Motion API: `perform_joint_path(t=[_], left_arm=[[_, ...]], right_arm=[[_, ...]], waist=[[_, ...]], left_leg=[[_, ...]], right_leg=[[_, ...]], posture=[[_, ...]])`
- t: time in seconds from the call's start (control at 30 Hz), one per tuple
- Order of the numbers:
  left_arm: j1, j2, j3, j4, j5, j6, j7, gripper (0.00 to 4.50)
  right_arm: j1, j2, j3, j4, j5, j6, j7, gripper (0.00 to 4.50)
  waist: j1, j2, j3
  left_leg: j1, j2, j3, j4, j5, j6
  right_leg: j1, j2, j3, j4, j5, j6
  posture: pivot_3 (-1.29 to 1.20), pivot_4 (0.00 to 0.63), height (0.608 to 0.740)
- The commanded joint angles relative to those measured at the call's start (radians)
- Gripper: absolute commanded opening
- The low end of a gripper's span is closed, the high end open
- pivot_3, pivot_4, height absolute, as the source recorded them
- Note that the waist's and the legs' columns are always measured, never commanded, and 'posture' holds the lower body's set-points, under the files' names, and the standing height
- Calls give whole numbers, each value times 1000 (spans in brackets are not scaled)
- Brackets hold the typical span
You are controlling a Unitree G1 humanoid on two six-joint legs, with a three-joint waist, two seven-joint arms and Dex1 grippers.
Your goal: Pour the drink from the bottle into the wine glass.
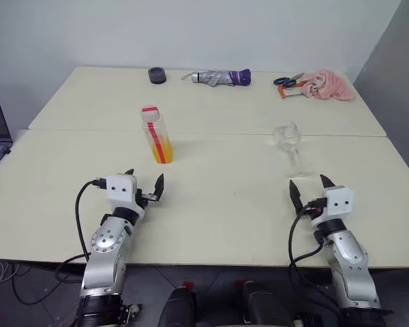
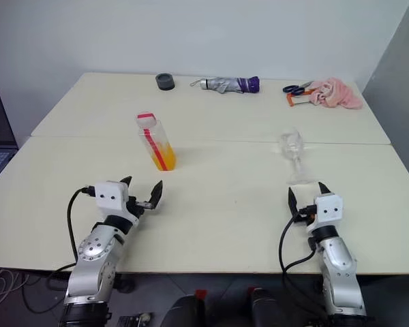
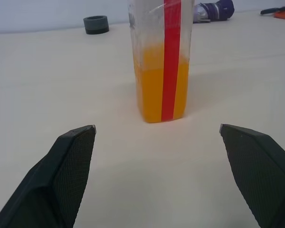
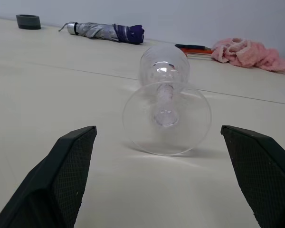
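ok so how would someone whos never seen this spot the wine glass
Start at the cream table, on the robot's right half. The wine glass lies tipped on its side just ahead of the right gripper: the only clear stemmed thing there, empty, unlike the upright bottle.

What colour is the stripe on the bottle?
Red, running down the bottle; the left wrist view shows it best.

- Both forearms are silver-grey metal with rounded joint housings and round cover plates.
- Each wrist carries a white boxy block with small dark dots.
- Left pincer (image 1: 144, 185) and right pincer (image 1: 308, 187) each have two black, pointed fingers (image 3: 69, 166) with finely textured inner pads.
- Black cables loop along each arm.
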Motion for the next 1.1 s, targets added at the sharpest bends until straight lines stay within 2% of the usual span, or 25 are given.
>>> perform_joint_path(t=[0.03, 0.3, 0.5, 0.87, 1.0, 1.1], left_arm=[[-15, 9, 2, -29, 8, -30, -5, 4480], [-24, 21, -1, -27, 7, 8, -11, 4480], [-36, 57, 5, -2, 35, -31, -19, 4480], [-45, 36, -18, -9, 25, -7, -30, 4480], [-74, 22, -20, -19, 24, 30, -7, 4480], [-101, 19, -17, -27, 20, 69, 3, 4480]], right_arm=[[-12, -1, -13, -25, 10, -21, -8, 4500], [-16, 2, -6, -32, 6, -14, -16, 4500], [-10, 3, 7, -42, 1, -7, -10, 4500], [0, 13, 11, -69, 13, 13, -9, 4500], [18, -37, 47, -140, 55, 42, 97, 4500], [28, -129, 100, -238, 121, 116, 241, 4500]], waist=[[0, 0, 0], [0, 0, 0], [0, 0, 0], [0, 0, 0], [0, 0, 0], [0, 0, 0]], left_leg=[[0, 0, 0, 0, 0, 0], [0, 0, 0, 0, 0, 0], [0, 0, 0, 0, 0, 0], [0, 0, 0, 0, 0, 0], [0, 0, 0, 0, 0, 0], [0, 0, 0, 0, 0, 0]], right_leg=[[0, 0, 0, 0, 0, 0], [0, 0, 0, 0, 0, 0], [0, 0, 0, 0, 0, 0], [0, 0, 0, 0, 0, 0], [0, 0, 0, 0, 0, 0], [0, 0, 0, 0, 0, 0]], posture=[[0, 150, 740], [0, 150, 740], [0, 150, 740], [0, 150, 740], [0, 150, 740], [0, 150, 740]])
